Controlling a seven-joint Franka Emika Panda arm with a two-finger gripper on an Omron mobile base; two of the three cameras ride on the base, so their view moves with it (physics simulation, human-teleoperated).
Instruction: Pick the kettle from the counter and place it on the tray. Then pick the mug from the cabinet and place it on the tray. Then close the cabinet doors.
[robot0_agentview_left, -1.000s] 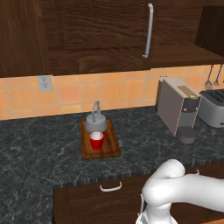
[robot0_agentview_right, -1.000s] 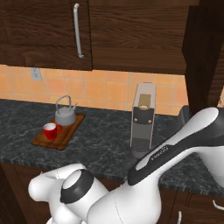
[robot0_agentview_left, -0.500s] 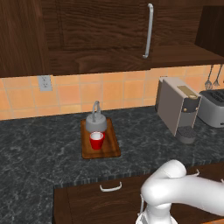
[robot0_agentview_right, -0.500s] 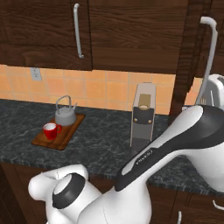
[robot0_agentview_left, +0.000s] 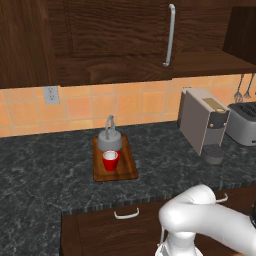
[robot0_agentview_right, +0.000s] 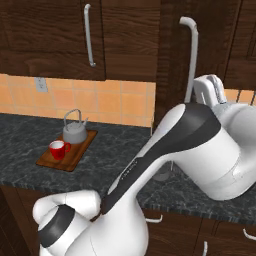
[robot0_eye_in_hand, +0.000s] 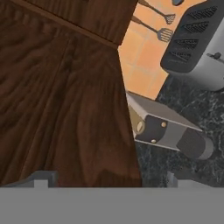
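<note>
Right door (robot0_agentview_right: 172, 55) standing open, left door (robot0_agentview_left: 115, 35) shut; gripper (robot0_eye_in_hand: 109, 181) facing open panel, jaws apart, holding nothing. Kettle (robot0_agentview_left: 109, 140) and mug (robot0_agentview_left: 110, 160) sitting on tray (robot0_agentview_left: 127, 170). Risk: push glancing off panel edge, door staying ajar

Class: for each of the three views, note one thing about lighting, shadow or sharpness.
Left base view: even light, faint shadow under the kettle on the tray. Right base view: soft sheen on the cabinet door handle, no glare. Hand view: close cabinet door looks coarse and smeared.

Kitchen: stone counter (robot0_agentview_left: 45, 175), wall cabinet (robot0_agentview_left: 100, 40), toaster (robot0_agentview_left: 243, 123).
</note>
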